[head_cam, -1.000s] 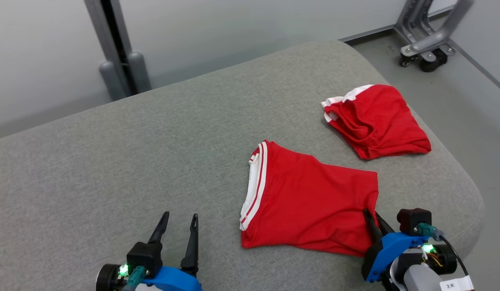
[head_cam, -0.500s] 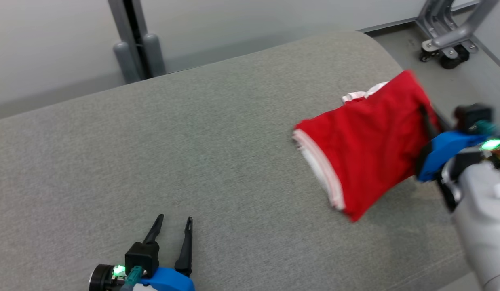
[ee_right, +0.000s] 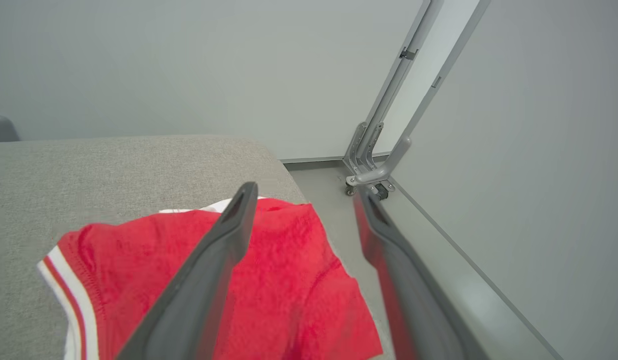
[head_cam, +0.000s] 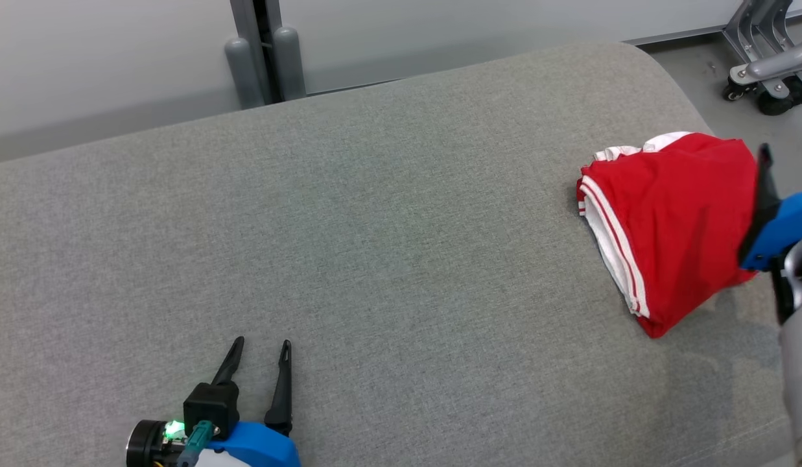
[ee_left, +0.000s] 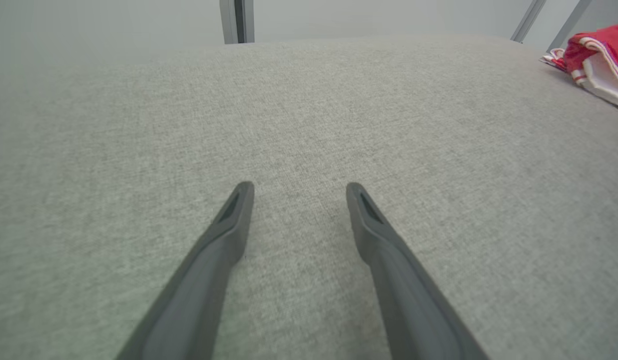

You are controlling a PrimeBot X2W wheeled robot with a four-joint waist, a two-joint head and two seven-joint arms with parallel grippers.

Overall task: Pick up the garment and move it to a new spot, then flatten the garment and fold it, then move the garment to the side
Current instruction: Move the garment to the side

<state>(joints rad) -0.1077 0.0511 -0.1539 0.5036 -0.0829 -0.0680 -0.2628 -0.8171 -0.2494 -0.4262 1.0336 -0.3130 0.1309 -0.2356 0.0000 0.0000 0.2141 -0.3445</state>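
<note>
Garment (head_cam: pixel 673 220), red and folded, sits at the frame's right on the cushion (head_cam: pixel 375 227), apparently set aside. Right gripper (ee_right: pixel 304 192) hangs spread above it, holding nothing. Left gripper (head_cam: pixel 262 342), likewise spread, idles lower left.

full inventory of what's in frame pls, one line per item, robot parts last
cushioned surface: one, grey fabric, spans the head view.
garment: one on top, red with white striped band, at the surface's right end; a white-trimmed edge peeks out behind it, cannot tell if it is a separate piece.
post: one, grey with two rounded grey bumpers, against the back wall.
wheeled frame: one, grey metal with black castors, on the floor at far right.
left pincer: one, dark fingers on a blue mount, open, low over bare surface at lower left.
right pincer: one, dark fingers on a blue mount, open, over the garment's right edge.
</note>
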